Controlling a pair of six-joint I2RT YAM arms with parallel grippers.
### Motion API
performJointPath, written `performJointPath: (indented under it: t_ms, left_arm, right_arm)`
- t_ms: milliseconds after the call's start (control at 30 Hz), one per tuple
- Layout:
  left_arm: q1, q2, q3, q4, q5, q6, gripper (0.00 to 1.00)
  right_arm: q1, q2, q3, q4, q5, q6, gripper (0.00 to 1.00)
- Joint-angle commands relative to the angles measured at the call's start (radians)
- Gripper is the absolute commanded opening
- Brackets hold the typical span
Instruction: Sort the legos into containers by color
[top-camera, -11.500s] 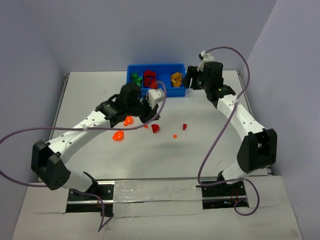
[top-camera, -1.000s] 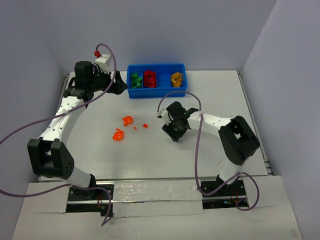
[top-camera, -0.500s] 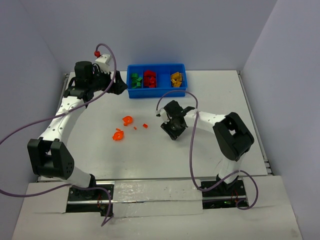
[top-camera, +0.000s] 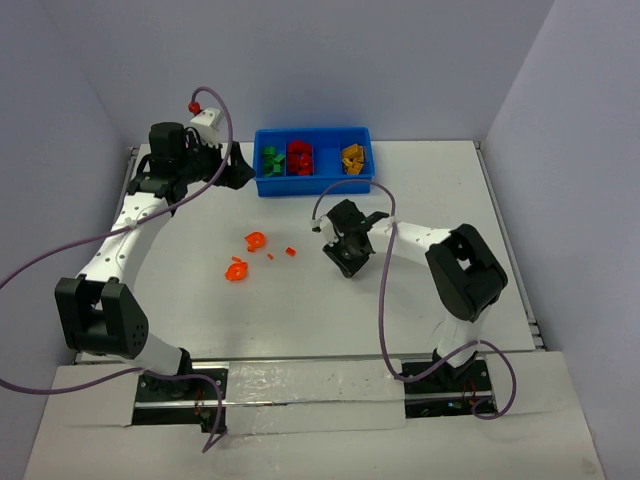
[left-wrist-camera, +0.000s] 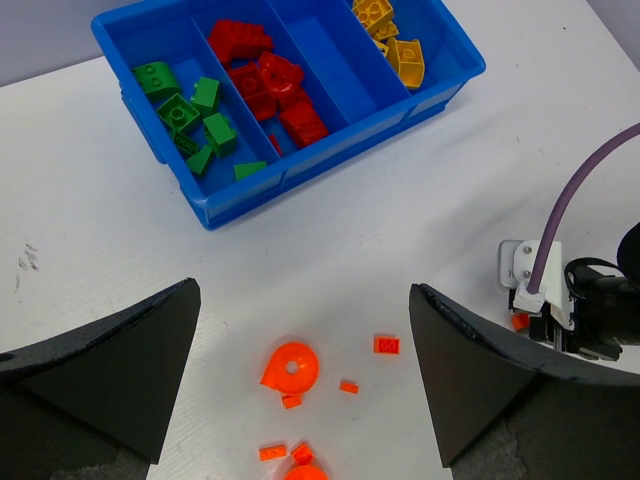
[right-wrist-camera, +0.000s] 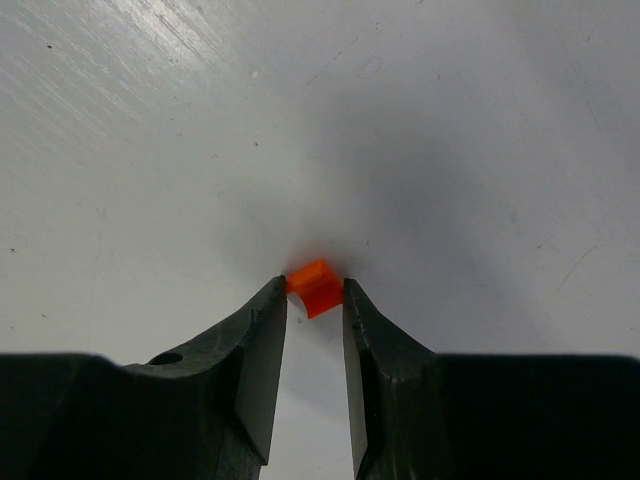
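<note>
Several orange legos (left-wrist-camera: 291, 367) loose at lower centre; we see right gripper (right-wrist-camera: 312, 292) pinching one orange piece (right-wrist-camera: 318, 278), left gripper (left-wrist-camera: 303, 290) agape.

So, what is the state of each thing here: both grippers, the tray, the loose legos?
Left gripper: open, empty.
Right gripper: shut on an orange piece lying on the table.
Tray: holds green legos, red legos and yellow legos, one colour per compartment; third compartment empty.
Orange legos: loose on the table, unsorted.
</note>
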Motion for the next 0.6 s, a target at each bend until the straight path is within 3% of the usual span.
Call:
performJointPath:
  t_ms: [0, 233, 567]
  left_arm:
    - [0.007, -0.014, 0.009, 0.029, 0.004, -0.001, 0.96]
    - [0.022, -0.044, -0.036, 0.023, 0.010, 0.011, 0.99]
    - [0.043, -0.074, -0.094, 0.002, 0.001, 0.036, 0.99]
  right_arm:
    - [0.004, -0.080, 0.104, -0.017, 0.001, -0.018, 0.34]
    - [-0.057, -0.051, 0.401, 0.016, -0.011, -0.031, 0.33]
    - [-0.174, 0.255, 0.867, 0.117, -0.054, 0.094, 0.33]
